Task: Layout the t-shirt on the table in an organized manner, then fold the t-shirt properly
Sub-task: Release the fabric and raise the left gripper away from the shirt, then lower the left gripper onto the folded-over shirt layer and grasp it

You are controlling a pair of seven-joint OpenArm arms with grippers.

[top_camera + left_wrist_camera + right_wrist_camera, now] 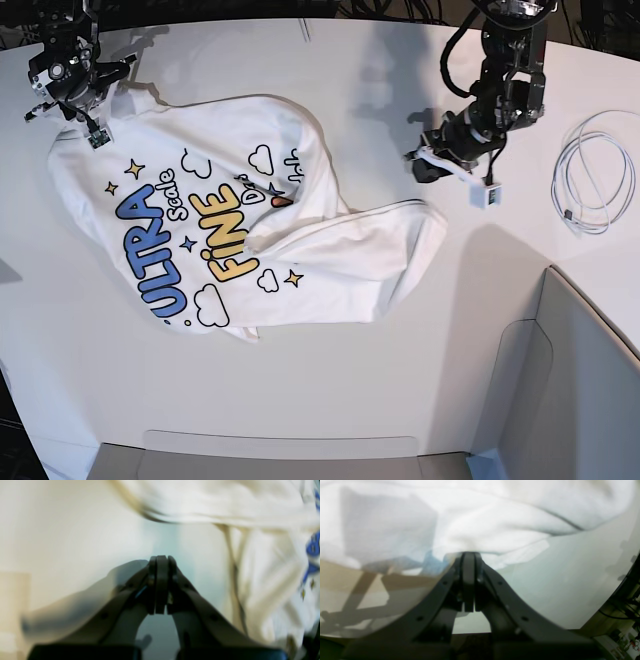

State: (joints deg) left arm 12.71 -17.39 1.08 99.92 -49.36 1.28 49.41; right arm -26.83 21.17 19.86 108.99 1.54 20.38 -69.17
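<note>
White short-sleeved cotton t-shirt point(230, 230) with colourful cartoon print lay rumpled on the smooth white bench point(330, 360) | right gripper point(469, 555) jaws clenched on the shirt's edge at its far corner | left gripper point(161, 558) jaws clenched, holding nothing, just beside the shirt | coiled white cable point(595, 175) well apart from the shirt

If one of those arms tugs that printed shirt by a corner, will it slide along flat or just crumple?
Probably crumple: the t-shirt already lies in soft folds, one flap doubled over the print, so it looks floppy. It likely weighs little; the cloth looks thin. On the smooth table it may slide a bit, but the dragged part would likely bunch rather than stay flat.
</note>
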